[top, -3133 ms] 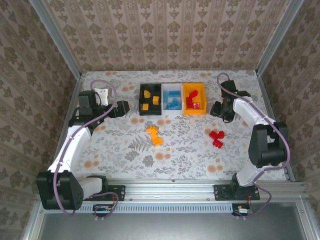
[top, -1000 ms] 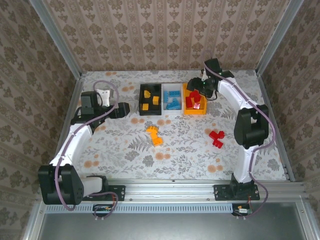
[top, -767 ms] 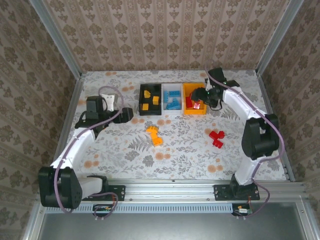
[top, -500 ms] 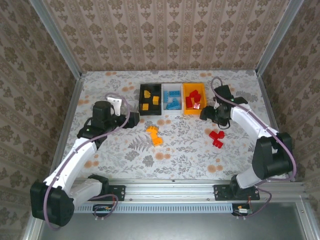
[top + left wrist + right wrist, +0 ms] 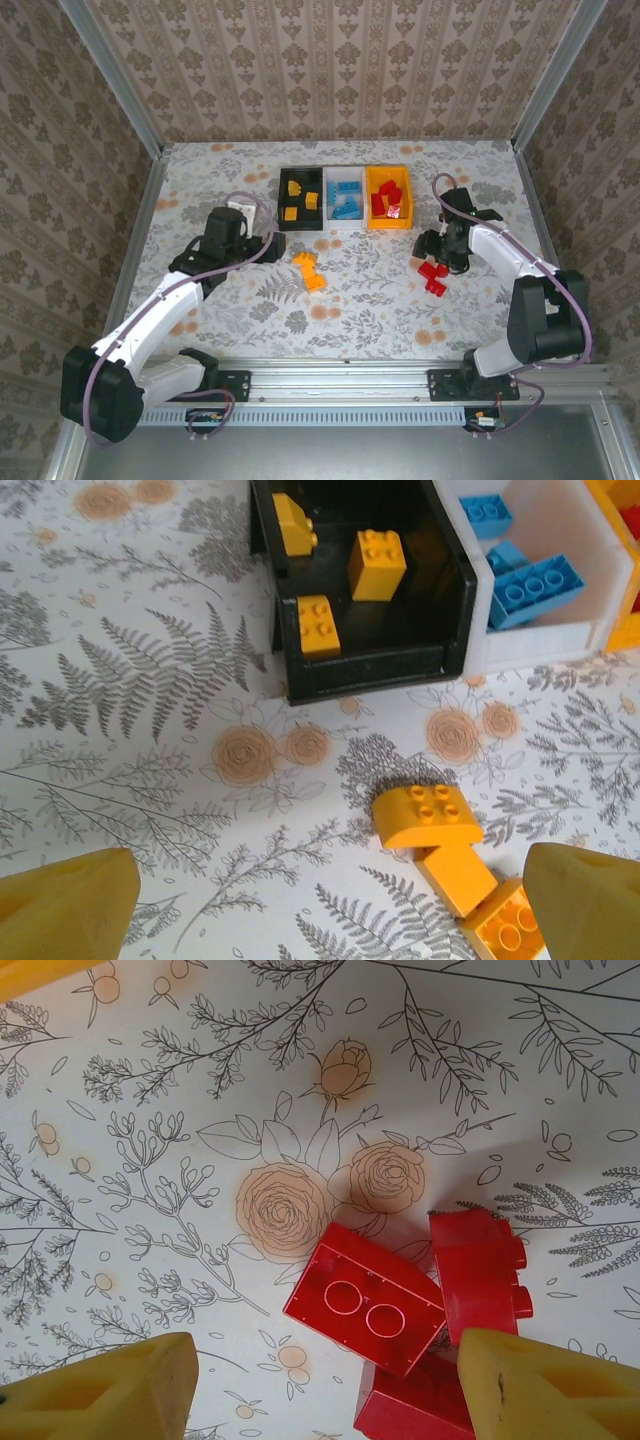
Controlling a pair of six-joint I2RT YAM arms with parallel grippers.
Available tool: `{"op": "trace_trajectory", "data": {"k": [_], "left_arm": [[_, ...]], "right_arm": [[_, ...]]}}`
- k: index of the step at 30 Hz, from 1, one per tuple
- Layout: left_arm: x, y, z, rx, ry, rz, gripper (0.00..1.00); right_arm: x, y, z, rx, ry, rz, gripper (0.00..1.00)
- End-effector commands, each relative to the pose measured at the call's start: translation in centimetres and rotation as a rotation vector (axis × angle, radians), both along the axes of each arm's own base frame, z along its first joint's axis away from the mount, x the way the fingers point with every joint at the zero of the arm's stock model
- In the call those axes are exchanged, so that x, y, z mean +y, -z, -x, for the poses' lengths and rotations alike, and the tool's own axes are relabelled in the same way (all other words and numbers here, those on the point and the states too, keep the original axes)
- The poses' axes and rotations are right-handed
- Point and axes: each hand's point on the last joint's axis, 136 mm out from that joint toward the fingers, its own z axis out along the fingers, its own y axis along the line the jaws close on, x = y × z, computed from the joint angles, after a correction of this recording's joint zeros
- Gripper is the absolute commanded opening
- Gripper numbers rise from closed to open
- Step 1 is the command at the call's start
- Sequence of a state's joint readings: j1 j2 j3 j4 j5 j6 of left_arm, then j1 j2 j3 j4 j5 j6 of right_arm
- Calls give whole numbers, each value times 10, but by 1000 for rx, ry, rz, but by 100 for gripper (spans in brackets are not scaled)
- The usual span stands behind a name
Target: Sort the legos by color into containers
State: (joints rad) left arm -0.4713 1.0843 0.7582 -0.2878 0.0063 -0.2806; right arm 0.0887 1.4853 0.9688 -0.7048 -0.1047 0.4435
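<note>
The right hand (image 5: 325, 1380) is partly open, and red legos (image 5: 365, 1310) lie on the surface (image 5: 200, 1110) between its fingers (image 5: 110, 1385). The left hand (image 5: 320, 900) is open, with orange legos (image 5: 425, 815) just ahead of it, before the containers (image 5: 370, 665).

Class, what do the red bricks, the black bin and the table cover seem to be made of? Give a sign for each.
Red bricks: hard moulded plastic, glossy; crisp edges, raised rings.
Black bin: probably rigid plastic; smooth walls, faint sheen.
Table cover: flat printed sheet, matte; paper or vinyl, cannot tell.

White arm links (image 5: 150, 318), black joints (image 5: 97, 385), purple cables (image 5: 436, 188), yellow jaws
</note>
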Motion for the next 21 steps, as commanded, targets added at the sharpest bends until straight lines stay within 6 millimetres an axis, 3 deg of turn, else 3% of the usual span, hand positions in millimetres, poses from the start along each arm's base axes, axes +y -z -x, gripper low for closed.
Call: {"op": "trace_trajectory", "data": {"k": [1,13,21], "left_arm": [[-2,-4,0,10,-12,-5,100],[-8,1,7,16,-5,-14,100],[-8,3,9,1,13,-20,100]], "right_arm": [[-2,12,5,35,-11,3,71],[-1,32,10,111,-14,4,69],[-22,32,11,123,16,102,68]]}}
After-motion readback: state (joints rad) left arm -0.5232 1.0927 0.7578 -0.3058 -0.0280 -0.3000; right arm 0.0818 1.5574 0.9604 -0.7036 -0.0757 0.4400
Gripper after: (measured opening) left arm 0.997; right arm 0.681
